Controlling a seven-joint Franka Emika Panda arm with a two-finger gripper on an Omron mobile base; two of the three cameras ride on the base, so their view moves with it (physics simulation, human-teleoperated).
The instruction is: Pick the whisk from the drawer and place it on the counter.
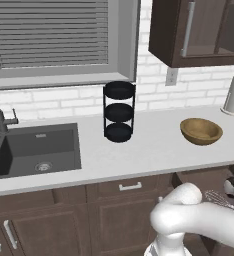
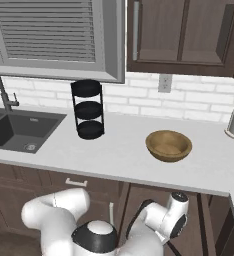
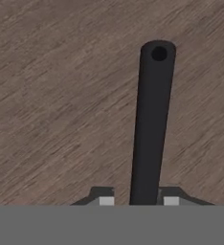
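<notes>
Your fingers (image 3: 106, 200) pinched the whisk (image 3: 151, 129) by its slim, matte black, round handle, above the drawer's (image 3: 56, 95) dark, streaky wood-grain floor.

Grey-white counter (image 1: 154, 150) spans frame. Dark sink (image 1: 36, 150) at 9 o'clock, faucet (image 1: 0, 112) behind. Black three-tier rack (image 1: 119, 111) centre. Wooden bowl (image 1: 201, 131) at 3 o'clock. Whisk (image 1: 220, 199) wires at 4 o'clock, beside white arm (image 1: 199, 217).
</notes>
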